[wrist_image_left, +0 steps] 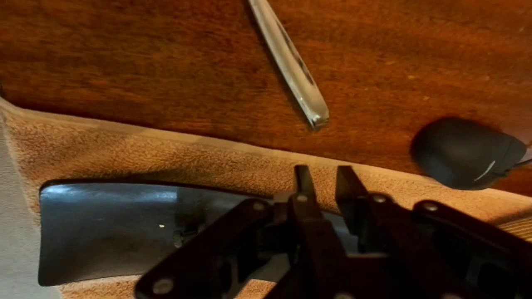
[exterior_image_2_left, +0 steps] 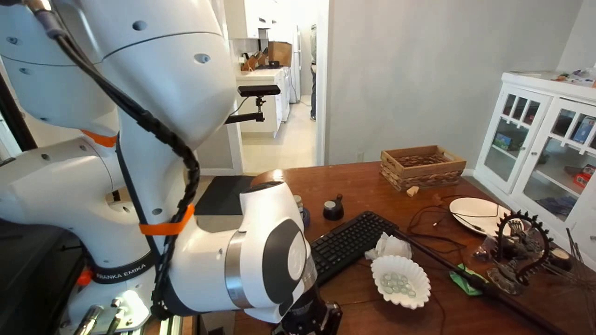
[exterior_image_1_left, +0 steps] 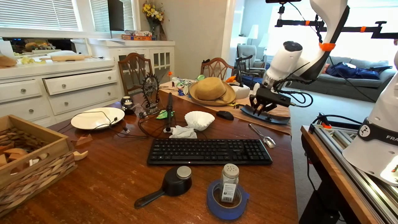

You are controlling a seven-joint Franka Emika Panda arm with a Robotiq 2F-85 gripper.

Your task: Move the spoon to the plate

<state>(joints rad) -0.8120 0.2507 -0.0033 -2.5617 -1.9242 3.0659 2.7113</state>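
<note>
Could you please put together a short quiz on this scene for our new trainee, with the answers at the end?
1. Multiple choice: in the wrist view, the gripper is
A) out of sight
B) open and holding nothing
C) shut tight

2. True or false: the spoon lies on the wooden table, not on the plate.

3. Fill in the colour: in an exterior view, the glass shaker stands inside a roll of ____ tape.

Key: 1. B; 2. True; 3. blue.
</note>
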